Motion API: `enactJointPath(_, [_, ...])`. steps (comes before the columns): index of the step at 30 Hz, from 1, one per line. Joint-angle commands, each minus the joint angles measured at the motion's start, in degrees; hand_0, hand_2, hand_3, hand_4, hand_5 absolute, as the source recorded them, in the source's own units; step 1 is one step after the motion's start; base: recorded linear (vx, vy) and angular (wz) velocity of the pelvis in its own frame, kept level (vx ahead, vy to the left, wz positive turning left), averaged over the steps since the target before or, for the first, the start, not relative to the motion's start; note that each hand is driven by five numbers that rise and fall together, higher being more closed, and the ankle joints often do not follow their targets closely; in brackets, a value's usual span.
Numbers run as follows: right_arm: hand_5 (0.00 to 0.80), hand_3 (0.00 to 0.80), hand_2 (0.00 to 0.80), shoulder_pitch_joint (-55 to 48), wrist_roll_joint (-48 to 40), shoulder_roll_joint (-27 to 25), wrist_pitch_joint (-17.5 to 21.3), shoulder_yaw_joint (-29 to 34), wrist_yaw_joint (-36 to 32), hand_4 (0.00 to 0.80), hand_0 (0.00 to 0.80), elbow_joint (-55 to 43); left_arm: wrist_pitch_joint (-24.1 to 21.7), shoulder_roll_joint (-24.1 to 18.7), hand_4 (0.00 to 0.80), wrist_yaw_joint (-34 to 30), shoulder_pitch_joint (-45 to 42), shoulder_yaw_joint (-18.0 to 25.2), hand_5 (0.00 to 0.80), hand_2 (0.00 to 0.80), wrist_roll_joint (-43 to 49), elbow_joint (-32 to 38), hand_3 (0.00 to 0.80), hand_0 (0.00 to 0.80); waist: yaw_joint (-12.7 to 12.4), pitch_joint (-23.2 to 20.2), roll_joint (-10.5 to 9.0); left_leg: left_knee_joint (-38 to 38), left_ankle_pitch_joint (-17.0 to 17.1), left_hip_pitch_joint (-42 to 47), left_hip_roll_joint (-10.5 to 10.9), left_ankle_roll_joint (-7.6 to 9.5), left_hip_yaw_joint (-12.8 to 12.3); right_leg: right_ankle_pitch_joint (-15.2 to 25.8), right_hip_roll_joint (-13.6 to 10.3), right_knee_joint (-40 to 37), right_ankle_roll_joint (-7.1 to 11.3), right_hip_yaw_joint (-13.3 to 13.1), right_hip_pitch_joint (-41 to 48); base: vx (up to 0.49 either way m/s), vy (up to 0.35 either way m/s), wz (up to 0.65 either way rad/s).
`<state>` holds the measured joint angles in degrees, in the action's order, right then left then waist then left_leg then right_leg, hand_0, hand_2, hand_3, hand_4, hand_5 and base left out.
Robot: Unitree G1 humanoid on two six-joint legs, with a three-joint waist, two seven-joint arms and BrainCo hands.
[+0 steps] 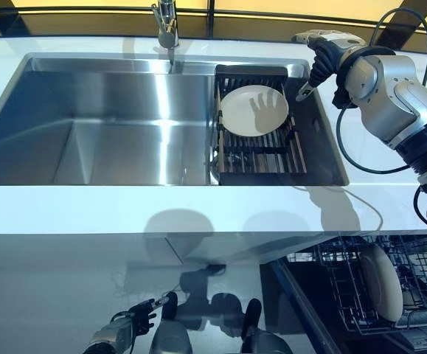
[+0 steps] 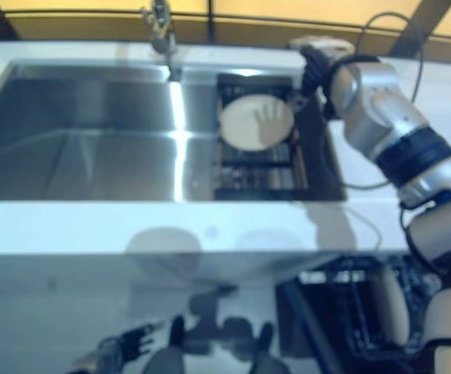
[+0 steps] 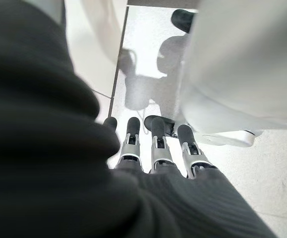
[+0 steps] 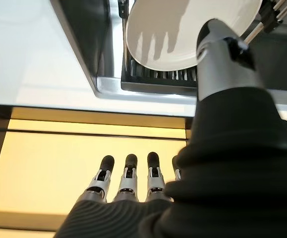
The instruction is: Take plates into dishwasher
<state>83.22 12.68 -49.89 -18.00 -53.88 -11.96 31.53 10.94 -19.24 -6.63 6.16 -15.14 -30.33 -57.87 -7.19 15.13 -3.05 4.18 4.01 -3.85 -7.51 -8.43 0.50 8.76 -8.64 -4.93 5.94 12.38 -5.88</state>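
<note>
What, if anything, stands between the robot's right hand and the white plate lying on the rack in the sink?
Nothing visible does. The right hand hangs open above the sink's far right corner, and the white plate lies uncovered on the dark rack just beside it, with only open air between them.

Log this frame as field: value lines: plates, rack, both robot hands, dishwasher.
plate in sink: white plate lying on the dark drying rack at the sink's right end
right robot hand: just beyond the plate's far right side, fingers straight, empty
left robot hand: low by the floor, fingers straight, idle
dishwasher rack: pulled out at lower right, holds one plate on edge
</note>
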Motion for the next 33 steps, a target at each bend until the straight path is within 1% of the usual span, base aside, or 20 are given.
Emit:
enactJointPath(1, [0.000,0.000,0.000,8.5,-2.3,-0.9,-1.0,-2.8,1.9,0.000,0.000,3.4,0.4,-1.8,0.000,0.7,2.3,-0.8,0.000,0.000,-2.0,0.6,0.000,0.000,-0.3,2.7,-2.34,0.8,2.8,-2.9,3.7,3.65,-0.6,0.5,-2.0,-0.1,2.41,-1.2,0.9,-0.065,0.010,0.06])
enactJointPath(8, [0.000,0.000,0.000,7.4,-2.4,1.0,0.8,-2.9,-0.3,0.000,0.000,2.6,0.1,-2.0,0.000,0.3,2.1,-0.9,0.000,0.000,-1.5,1.3,0.000,0.000,-1.0,3.0,-2.48,0.8,2.8,-3.2,4.1,3.71,-0.4,0.7,-2.3,-0.1,2.60,-0.3,0.7,-0.020,0.004,0.03])
enactJointPath(12, [0.000,0.000,0.000,5.8,1.3,2.1,1.0,-1.9,-2.3,0.000,0.000,0.3,-0.2,-1.8,0.000,0.2,2.5,-0.8,0.000,0.000,-1.4,1.0,0.000,0.000,-0.9,2.9,-2.62,0.8,2.8,-3.1,4.1,3.75,-0.5,0.8,-2.4,-0.1,2.75,-0.3,0.8,0.000,0.000,0.00])
enactJointPath(20, [0.000,0.000,0.000,2.6,12.3,3.3,3.0,-1.0,-4.2,0.000,0.000,-6.4,-0.5,-1.3,0.000,0.6,2.0,-0.3,0.000,0.000,-1.4,1.3,0.000,0.000,-0.8,2.7,-2.88,0.8,2.7,-2.5,3.9,3.92,-0.9,0.7,-2.4,-0.1,3.02,-0.5,1.1,0.000,0.000,0.00])
enactJointPath(25, [0.000,0.000,0.000,0.4,22.2,2.8,6.2,-0.6,-6.2,0.000,0.000,-13.2,-0.3,-0.9,0.000,1.2,1.6,0.5,0.000,0.000,-1.2,2.2,0.000,0.000,-0.7,2.6,-3.12,0.8,2.6,-2.5,3.9,3.98,-1.1,0.6,-2.2,-0.1,3.20,-0.4,1.1,0.000,0.000,0.00])
enactJointPath(29, [0.000,0.000,0.000,-0.6,26.8,1.6,6.9,-1.3,-9.4,0.000,0.000,-18.6,-0.2,-0.7,0.000,1.6,1.5,0.7,0.000,0.000,-1.8,2.5,0.000,0.000,-0.5,2.5,-3.21,0.8,2.6,-2.6,3.9,3.98,-1.5,0.5,-2.2,-0.1,3.32,-0.5,0.9,0.000,0.000,0.00])
enactJointPath(33, [0.000,0.000,0.000,-2.3,28.4,1.0,7.5,-1.5,-11.6,0.000,0.000,-21.3,-0.3,-0.6,0.000,1.8,1.5,0.8,0.000,0.000,-2.0,2.8,0.000,0.000,-0.5,2.6,-3.20,0.8,2.6,-2.6,3.8,4.00,-1.6,0.5,-2.1,-0.1,3.31,-0.6,0.9,0.000,0.000,0.00])
